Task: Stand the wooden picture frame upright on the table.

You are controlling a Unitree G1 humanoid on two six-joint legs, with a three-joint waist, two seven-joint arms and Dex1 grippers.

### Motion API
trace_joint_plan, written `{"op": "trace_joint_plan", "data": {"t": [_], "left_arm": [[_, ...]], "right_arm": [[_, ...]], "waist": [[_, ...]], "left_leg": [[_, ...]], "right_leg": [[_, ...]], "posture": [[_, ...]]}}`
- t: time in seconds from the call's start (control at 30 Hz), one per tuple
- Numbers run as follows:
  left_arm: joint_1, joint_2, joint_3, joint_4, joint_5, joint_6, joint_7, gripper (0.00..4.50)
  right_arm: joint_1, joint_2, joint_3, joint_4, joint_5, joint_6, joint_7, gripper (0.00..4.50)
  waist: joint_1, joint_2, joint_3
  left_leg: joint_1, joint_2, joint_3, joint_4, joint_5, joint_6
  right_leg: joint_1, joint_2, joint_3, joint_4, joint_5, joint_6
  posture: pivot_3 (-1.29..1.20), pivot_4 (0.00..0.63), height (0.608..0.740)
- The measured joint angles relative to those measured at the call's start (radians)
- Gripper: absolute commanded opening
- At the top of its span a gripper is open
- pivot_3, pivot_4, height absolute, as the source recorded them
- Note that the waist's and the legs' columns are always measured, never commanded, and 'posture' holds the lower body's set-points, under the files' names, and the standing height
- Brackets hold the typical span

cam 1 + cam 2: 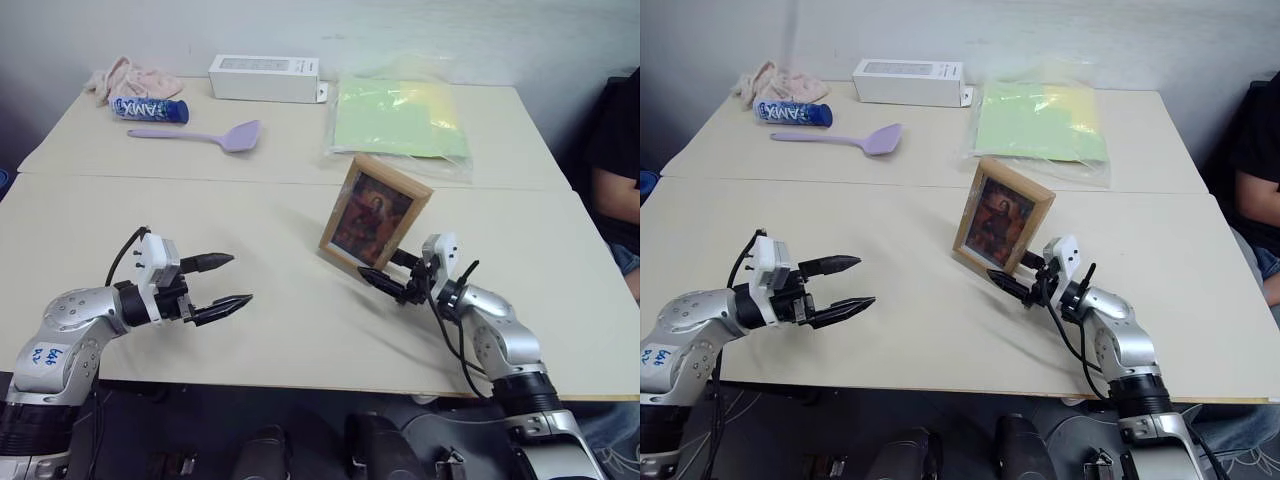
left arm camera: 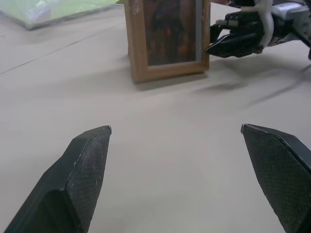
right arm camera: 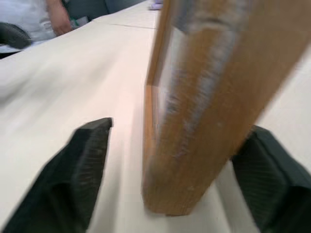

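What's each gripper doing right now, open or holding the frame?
Left gripper: open, empty, apart from the frame.
Right gripper: open, fingers either side of the upright wooden picture frame, not clamped.

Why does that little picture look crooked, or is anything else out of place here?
The wooden picture frame stands on the table but leans, its top tipped to one side. The right pincer sits open around its lower edge. Otherwise, nothing looks spilled or damaged; the purple spatula lies flat.
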Motion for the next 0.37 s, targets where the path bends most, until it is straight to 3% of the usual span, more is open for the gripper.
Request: {"op": "trace_joint_plan", "data": {"t": [0.17,0.37], "left_arm": [[0.062,0.012,0.032,0.059,0.106,-0.111,-0.005,4.5],[0.165,0.017,0.117,0.127,0.168,-0.211,-0.01,4.5]], "right_arm": [[0.084,-0.112,-0.041,-0.073,-0.005,-0.051,0.105,4.45],[0.208,-0.281,-0.158,-0.094,-0.08,-0.33,0.251,4.45]], "waist": [[0.002,0.0,0.0],[0.002,0.0,0.0]], "left_leg": [[0.0,0.0,0.0,0.0,-0.001,0.001],[0.002,0.0,0.0,0.0,-0.001,0.002]], "right_leg": [[0.0,0.0,0.0,-0.002,0.0,0.0],[0.002,0.0,0.0,-0.003,0.0,0.0]], "posture": [[0.0,0.15,0.74],[0.0,0.15,0.74]]}}
